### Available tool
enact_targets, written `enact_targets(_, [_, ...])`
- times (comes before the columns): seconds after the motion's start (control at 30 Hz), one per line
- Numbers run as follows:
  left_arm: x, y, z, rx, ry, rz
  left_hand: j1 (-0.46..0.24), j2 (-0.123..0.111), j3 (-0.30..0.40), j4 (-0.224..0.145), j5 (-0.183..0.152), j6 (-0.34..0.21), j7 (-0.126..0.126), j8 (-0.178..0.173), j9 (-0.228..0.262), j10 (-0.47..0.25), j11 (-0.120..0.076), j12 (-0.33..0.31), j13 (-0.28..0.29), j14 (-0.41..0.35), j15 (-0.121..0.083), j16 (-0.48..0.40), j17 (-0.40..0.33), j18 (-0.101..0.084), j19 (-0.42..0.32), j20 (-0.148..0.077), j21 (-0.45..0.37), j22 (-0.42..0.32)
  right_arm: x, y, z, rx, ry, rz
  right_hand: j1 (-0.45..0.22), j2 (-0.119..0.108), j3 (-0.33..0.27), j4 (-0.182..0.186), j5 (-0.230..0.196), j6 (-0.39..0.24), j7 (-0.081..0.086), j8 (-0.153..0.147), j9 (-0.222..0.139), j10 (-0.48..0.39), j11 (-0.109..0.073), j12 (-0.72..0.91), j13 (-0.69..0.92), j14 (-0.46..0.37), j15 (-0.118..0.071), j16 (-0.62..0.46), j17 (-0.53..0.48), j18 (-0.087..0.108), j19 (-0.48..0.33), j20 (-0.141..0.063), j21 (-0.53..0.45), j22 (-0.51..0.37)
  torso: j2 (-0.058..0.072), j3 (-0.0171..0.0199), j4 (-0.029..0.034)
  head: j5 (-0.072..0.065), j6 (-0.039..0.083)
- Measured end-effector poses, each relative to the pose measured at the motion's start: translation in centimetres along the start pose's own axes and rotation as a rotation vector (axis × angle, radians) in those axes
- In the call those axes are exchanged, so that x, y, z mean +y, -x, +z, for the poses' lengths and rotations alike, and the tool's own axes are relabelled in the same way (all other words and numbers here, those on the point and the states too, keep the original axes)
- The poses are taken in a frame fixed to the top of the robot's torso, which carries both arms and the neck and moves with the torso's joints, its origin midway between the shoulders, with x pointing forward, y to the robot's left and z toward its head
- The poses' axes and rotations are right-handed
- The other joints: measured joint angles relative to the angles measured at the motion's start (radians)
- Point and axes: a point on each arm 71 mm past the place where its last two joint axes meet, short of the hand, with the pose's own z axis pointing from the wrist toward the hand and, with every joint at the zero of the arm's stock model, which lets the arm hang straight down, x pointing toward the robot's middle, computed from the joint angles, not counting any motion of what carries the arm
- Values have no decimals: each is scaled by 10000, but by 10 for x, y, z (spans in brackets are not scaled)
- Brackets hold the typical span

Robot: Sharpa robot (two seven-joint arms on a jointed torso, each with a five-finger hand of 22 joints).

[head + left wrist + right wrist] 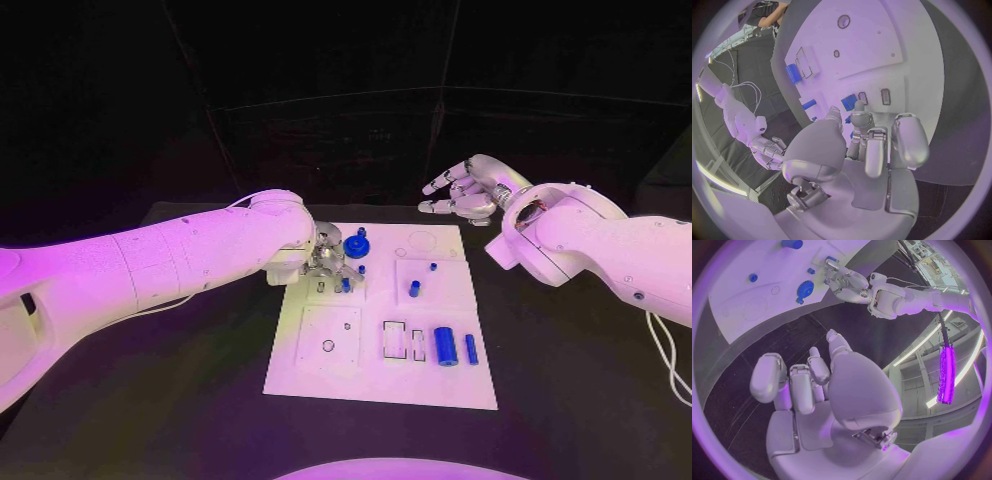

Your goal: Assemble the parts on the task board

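The white task board (378, 372) lies in the middle of the table. My left hand (327, 263) hovers low over its far left part, beside a blue gear (356, 245). Thumb and fingertips (859, 118) are parted above a small blue peg (848, 102). Two short blue pegs (431, 266) (414, 288) stand in the board's right half. A thick blue cylinder (446, 345) and a thin blue pin (470, 348) lie near the front. My right hand (464, 190) is raised beyond the board's far right corner, its fingers (792, 382) apart and holding nothing.
Bare black table (577, 360) flanks the board on both sides. Near the front, the board has rectangular recesses (395, 339) and a square plate with holes (330, 340). A round outline (420, 240) marks its far end.
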Motion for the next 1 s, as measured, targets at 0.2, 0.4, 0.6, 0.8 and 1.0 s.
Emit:
enact_targets(0.2, [-1,-1,0,54,-16,27,278,214,49,-105,0,-106,-37,117,114,-1,0,45,9,0,0,0,0,-1,-1,1,0,13,1,-1,1,19,9,-3,0,0,0,0,0,0,0,0,-8,0,0,0,-12,0,0,0,0,-1,0,0,0,-2,0,-1,0,12,-11])
enact_targets(0.4, [-2,-1,0,108,-30,9,995,632,530,-643,0,-233,-19,233,256,-1,1,45,9,37,-37,0,0,-1,-2,2,0,13,1,-1,1,24,9,-28,22,22,0,0,36,0,0,0,-9,0,0,0,-11,0,0,0,-1,0,0,0,0,-8,-2,0,1,12,-28])
enact_targets(0.6, [-2,-2,0,181,-46,10,1054,604,621,-732,0,-250,-2,281,289,-1,1,85,8,37,-37,0,-1,0,-2,2,0,43,1,-1,1,28,7,-59,42,41,0,0,53,0,0,0,-8,1,1,0,-11,0,0,0,-1,0,0,0,0,-8,-2,2,1,13,-46])
enact_targets(0.8, [-2,-2,1,256,-45,25,1054,604,620,-788,0,-250,-2,281,300,-1,1,96,20,37,-37,0,0,-1,-2,2,0,42,1,-1,2,40,5,-75,42,42,1,0,53,0,0,0,-8,1,1,0,-10,-1,0,0,-1,1,0,0,1,-8,-2,5,1,13,-57])
enact_targets(1.0, [-2,-2,1,325,-47,50,1509,698,941,-1162,0,-341,-92,322,353,-19,-17,96,17,37,-37,0,0,0,-41,-34,36,55,1,-2,2,51,6,-84,42,41,1,0,53,0,0,0,-8,1,1,0,-9,-1,1,0,-1,0,1,0,1,-8,-2,5,0,4,-78])
